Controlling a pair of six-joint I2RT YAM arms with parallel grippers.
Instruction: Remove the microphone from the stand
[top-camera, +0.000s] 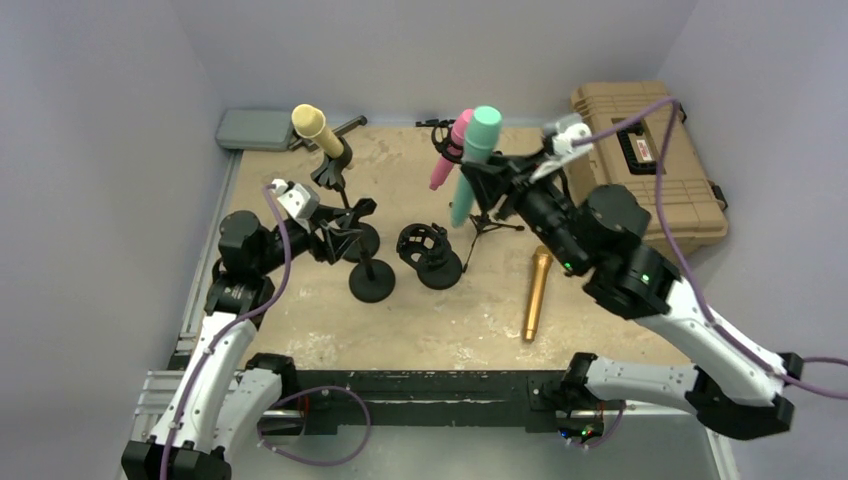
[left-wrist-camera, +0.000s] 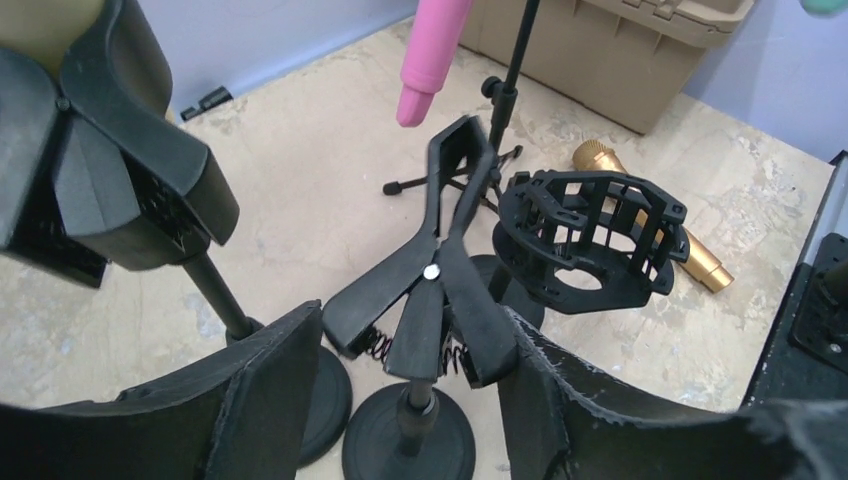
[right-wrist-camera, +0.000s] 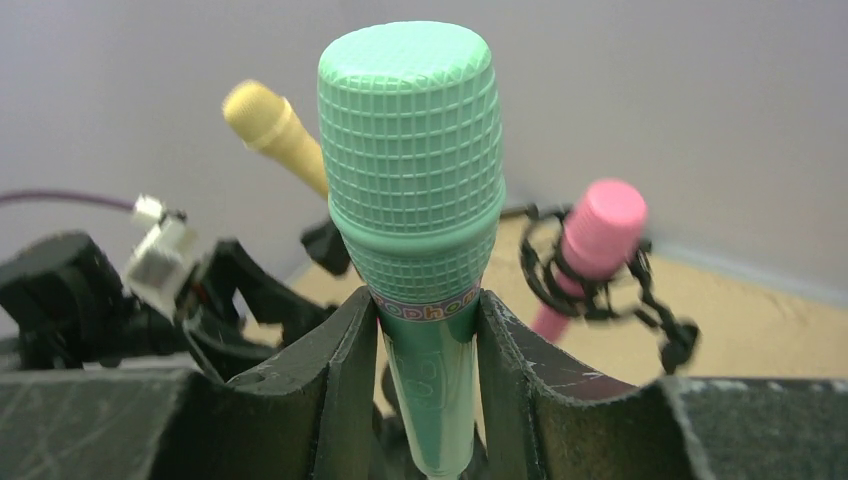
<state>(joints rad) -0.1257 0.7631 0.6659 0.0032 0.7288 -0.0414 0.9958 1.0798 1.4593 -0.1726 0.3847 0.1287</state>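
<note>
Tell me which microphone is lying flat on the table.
The gold microphone, flat on the tabletop. The yellow microphone and pink microphone are mounted above it; the green microphone is held in the right end effector.

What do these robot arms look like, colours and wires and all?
The left arm and right arm have white shells with black joints. A purple cable runs along each to a pale wrist block. A green light glows on the right one. The left gripper and right gripper have broad black fingers with scuffed edges.

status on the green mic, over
Right gripper shut on teal plastic microphone, head up. Left gripper open around empty black spring clip. Pink microphone close beside.
</note>
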